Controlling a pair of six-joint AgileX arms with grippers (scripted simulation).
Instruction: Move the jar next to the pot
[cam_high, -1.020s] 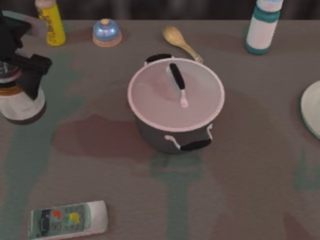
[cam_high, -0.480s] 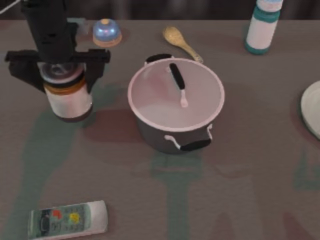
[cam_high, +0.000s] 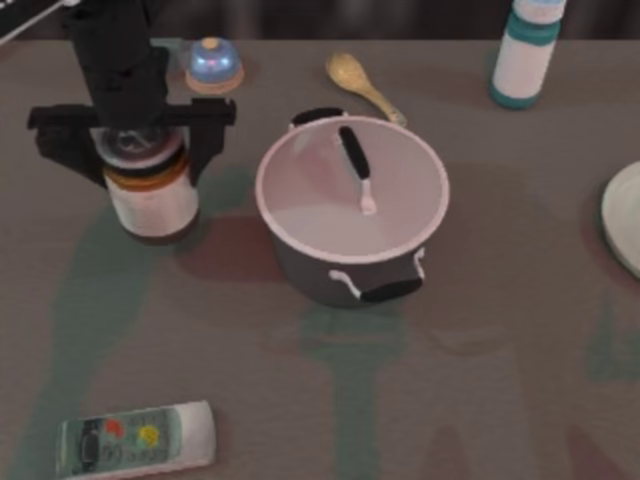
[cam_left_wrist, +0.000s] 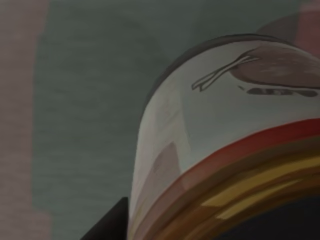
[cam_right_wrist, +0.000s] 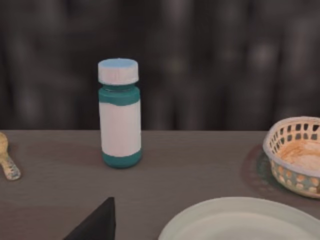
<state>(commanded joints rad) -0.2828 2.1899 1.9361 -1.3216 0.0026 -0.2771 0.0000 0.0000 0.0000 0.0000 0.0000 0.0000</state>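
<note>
Jar (cam_high: 150, 195), short, white label, orange band, clamped at the lid by left gripper (cam_high: 133, 140), near the big dark grey lidded pot (cam_high: 350, 205), on its left. Risk: releasing high tips it; overshoot knocks the pot's black side handle. Right arm seen only in its own wrist view.

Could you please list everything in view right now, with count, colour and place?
jar: one, white label with orange band, left of the pot, held
pot: one, dark grey with pale lid, table centre
bell: one, blue, far edge
spoon: one, tan, behind the pot
bottle: one, white and teal, far right
plate: one, white, right edge
basket: one, cream, near the plate
remote: one, white, near left
left end effector: black, shut on the jar
right end effector: black, seen only in its own wrist view
</note>
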